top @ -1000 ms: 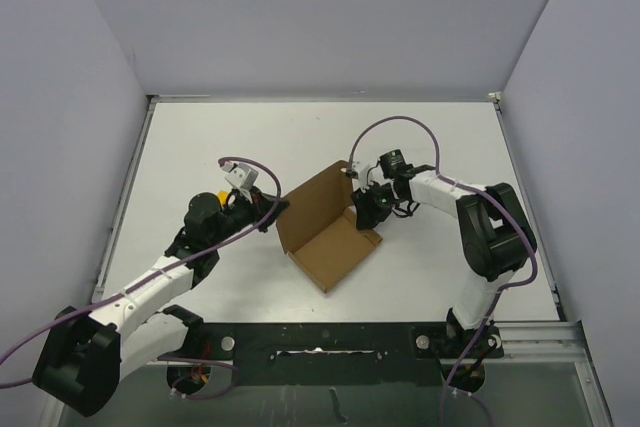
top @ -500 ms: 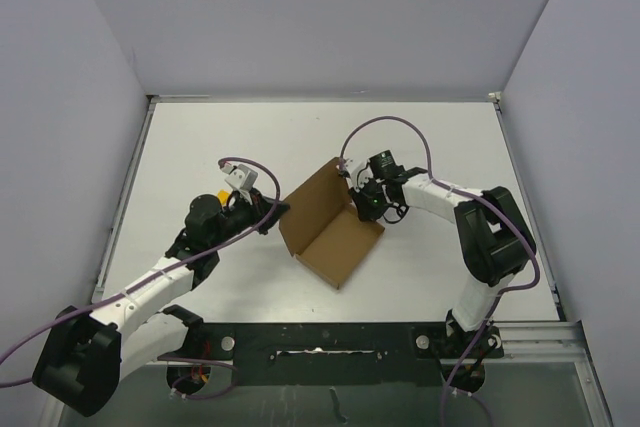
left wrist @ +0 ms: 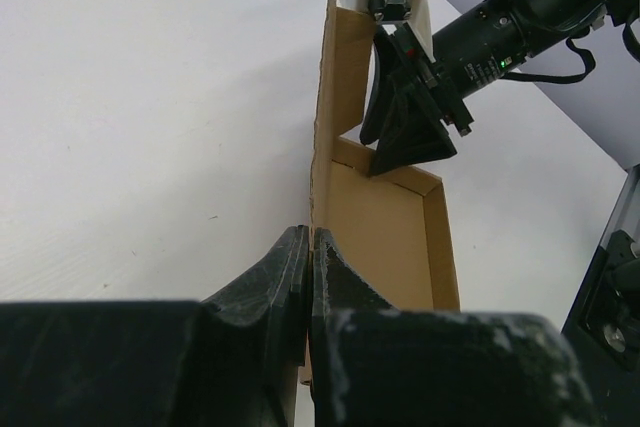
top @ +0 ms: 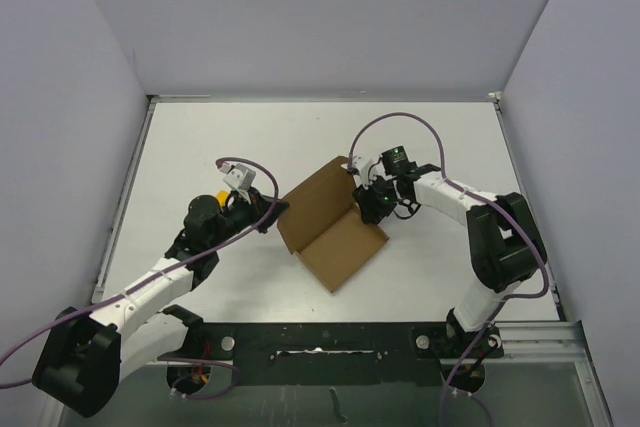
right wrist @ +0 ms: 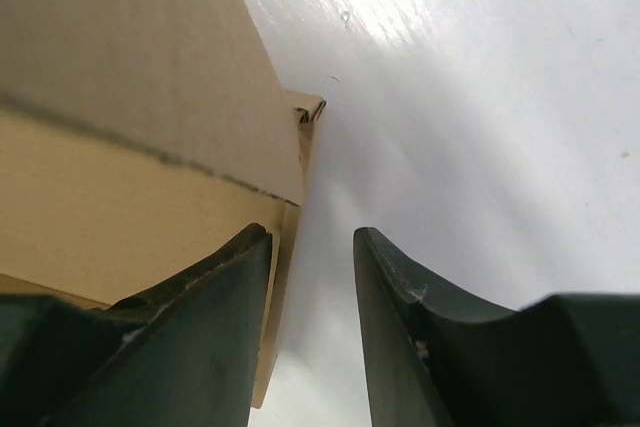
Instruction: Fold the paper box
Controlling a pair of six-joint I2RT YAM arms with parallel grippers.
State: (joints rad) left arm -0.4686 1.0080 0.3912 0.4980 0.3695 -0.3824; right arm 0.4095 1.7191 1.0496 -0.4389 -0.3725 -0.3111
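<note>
Box [top: 330, 232] sits mid-way across the desk [top: 200, 147], half folded, one panel upright. Left gripper [left wrist: 310, 242] is clamped on that panel's edge. Right gripper [right wrist: 310, 237] has its jaws apart at the opposite end wall. A hard shove there could buckle the wall or tear the pinched edge.

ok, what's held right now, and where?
Left tool pinches the paper box by the edge of its upright flap; right tool is open, holding nothing.
</note>
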